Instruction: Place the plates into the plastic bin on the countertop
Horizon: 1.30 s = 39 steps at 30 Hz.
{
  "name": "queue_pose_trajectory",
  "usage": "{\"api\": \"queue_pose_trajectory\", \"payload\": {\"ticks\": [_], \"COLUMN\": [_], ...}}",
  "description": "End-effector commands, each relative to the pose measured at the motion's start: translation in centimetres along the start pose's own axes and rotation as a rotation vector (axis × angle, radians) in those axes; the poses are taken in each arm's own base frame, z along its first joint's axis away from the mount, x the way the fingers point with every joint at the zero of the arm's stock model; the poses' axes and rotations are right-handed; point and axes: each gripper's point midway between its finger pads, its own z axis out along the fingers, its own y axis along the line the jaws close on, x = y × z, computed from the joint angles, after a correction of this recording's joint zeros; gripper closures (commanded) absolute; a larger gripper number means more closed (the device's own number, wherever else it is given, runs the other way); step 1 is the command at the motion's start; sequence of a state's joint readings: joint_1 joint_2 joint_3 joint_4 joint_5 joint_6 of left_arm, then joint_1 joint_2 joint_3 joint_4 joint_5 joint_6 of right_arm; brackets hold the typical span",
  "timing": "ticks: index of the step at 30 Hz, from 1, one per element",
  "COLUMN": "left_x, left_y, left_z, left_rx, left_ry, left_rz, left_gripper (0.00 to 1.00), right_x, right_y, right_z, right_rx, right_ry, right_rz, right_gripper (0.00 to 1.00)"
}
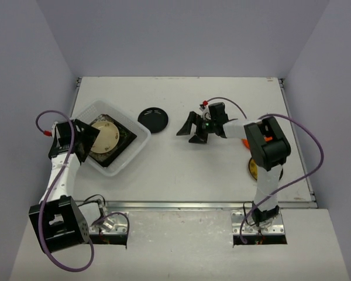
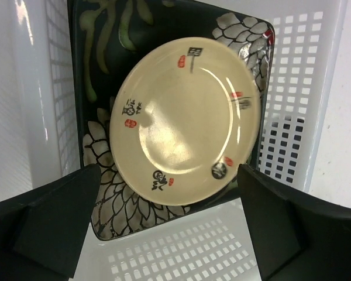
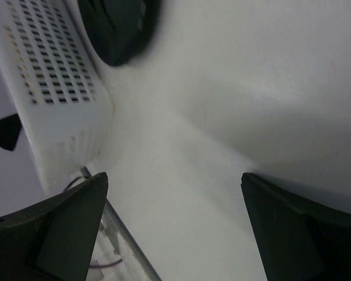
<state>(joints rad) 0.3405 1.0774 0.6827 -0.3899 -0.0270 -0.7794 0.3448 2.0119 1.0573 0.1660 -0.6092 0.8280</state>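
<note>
The plastic bin (image 1: 127, 153) sits at 9 o'clock on the countertop (image 1: 181, 175), turned askew. Inside it the cream plate (image 2: 184, 123) lies flat on a black flowered square plate (image 2: 108, 199), whose upper edge is cut off in the left wrist view; whether more plates lie beneath that one cannot be made out. The left gripper (image 1: 88, 143) hovers over the bin's 9 o'clock rim, jaws spread wide and holding nothing; its two fingers (image 2: 52, 228) flank the cream plate's near edge without touching it.

The small black plate (image 1: 153, 119) rests on the countertop just beside the bin, at 2 o'clock from it; in the right wrist view it is blurred and cropped at the top, next to the bin's perforated wall. The right gripper (image 1: 186, 135) hangs above the middle of the countertop, at about 4 o'clock from the black plate, jaws released and empty.

At 3 o'clock on the table an orange plate (image 1: 244, 142) shows only as a sliver behind the right arm (image 1: 268, 146); the yellow plate (image 1: 252, 170), at 4 o'clock, is likewise mostly hidden by that arm.
</note>
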Motion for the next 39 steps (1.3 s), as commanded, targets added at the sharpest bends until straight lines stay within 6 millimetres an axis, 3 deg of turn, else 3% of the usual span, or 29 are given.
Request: {"api": "queue_pose_trajectory", "payload": {"ticks": [1, 3, 5, 7, 8, 9, 10, 13, 14, 16, 17, 19, 20, 22, 24, 26, 28, 29, 30, 34, 37, 39], "left_x": [-0.6, -0.5, -0.3, -0.3, 0.0, 0.5, 1.1, 2.0, 2.5, 3.4, 3.9, 5.7, 6.0, 8.3, 10.6, 13.2, 14.3, 15.1, 16.0, 18.2, 18.8, 19.5], "left_y": [-1.8, -2.6, -3.8, -4.9, -5.2, -5.0, -5.1, -5.6, -6.1, -6.9, -7.2, -8.2, -8.6, -10.5, -12.3, -14.2, -16.0, -15.9, -17.0, -18.1, -18.1, -17.7], "left_z": [-2.3, -3.9, -5.4, -7.5, -8.1, -8.5, -8.9, -9.7, -10.1, -10.2, -10.3, -10.0, -10.0, -10.4, -11.2, -12.4, -13.5, -13.2, -13.9, -13.8, -13.5, -12.8], "left_rx": [0.078, 0.142, 0.225, 0.319, 0.349, 0.359, 0.374, 0.417, 0.444, 0.486, 0.504, 0.537, 0.546, 0.595, 0.655, 0.732, 0.809, 0.805, 0.850, 0.872, 0.864, 0.844], "left_ry": [0.029, 0.029, 0.026, 0.002, 0.008, 0.016, 0.021, 0.030, 0.041, 0.078, 0.103, 0.182, 0.188, 0.258, 0.318, 0.382, 0.415, 0.438, 0.484, 0.547, 0.568, 0.596], "left_rz": [0.119, 0.177, 0.232, 0.309, 0.320, 0.345, 0.364, 0.398, 0.418, 0.450, 0.462, 0.511, 0.522, 0.575, 0.613, 0.659, 0.685, 0.703, 0.738, 0.802, 0.811, 0.817], "left_gripper": [0.00, 0.00, 0.00, 0.00, 0.00, 0.00, 0.00, 0.00, 0.00, 0.00, 0.00, 0.00, 0.00, 0.00, 0.00, 0.00, 0.00, 0.00, 0.00, 0.06, 0.15, 0.29], "right_x": [-2.9, -3.7, -4.5, -5.2, -5.8, -5.4, -5.3, -5.4, -5.5, -4.9, -4.9, -4.5, -4.5, -4.3, -3.5, -1.3, -0.5, 0.7, 1.3, 4.7, 5.0, 5.1], "right_y": [-1.8, -2.2, -2.6, -2.9, -2.6, -3.8, -4.3, -4.0, -3.1, -2.6, -2.2, -0.5, -0.5, 1.3, 2.3, 1.3, 2.8, 1.6, 3.5, 6.9, 9.3, 11.1], "right_z": [6.2, 8.7, 10.0, 11.6, 11.9, 12.8, 13.4, 14.2, 14.1, 13.3, 12.4, 8.2, 7.3, 2.3, -1.8, -5.0, -8.4, -8.4, -10.4, -12.6, -14.2, -15.1], "right_rx": [0.052, 0.096, 0.128, 0.142, 0.142, 0.170, 0.181, 0.175, 0.150, 0.139, 0.140, 0.162, 0.182, 0.220, 0.256, 0.327, 0.322, 0.340, 0.283, 0.057, -0.040, -0.112], "right_ry": [0.009, 0.028, 0.022, 0.019, 0.006, 0.020, 0.025, 0.035, 0.039, 0.039, 0.024, -0.040, -0.063, -0.142, -0.189, -0.184, -0.216, -0.180, -0.204, -0.120, -0.136, -0.145], "right_rz": [0.036, 0.044, 0.050, 0.075, 0.073, 0.114, 0.131, 0.137, 0.124, 0.105, 0.090, 0.048, 0.032, -0.057, -0.125, -0.167, -0.233, -0.229, -0.266, -0.295, -0.326, -0.336], "right_gripper": [0.01, 0.03, 0.09, 0.27, 0.32, 0.49, 0.59, 0.77, 0.94, 1.00, 1.00, 1.00, 1.00, 1.00, 1.00, 1.00, 1.00, 1.00, 1.00, 1.00, 1.00, 1.00]}}
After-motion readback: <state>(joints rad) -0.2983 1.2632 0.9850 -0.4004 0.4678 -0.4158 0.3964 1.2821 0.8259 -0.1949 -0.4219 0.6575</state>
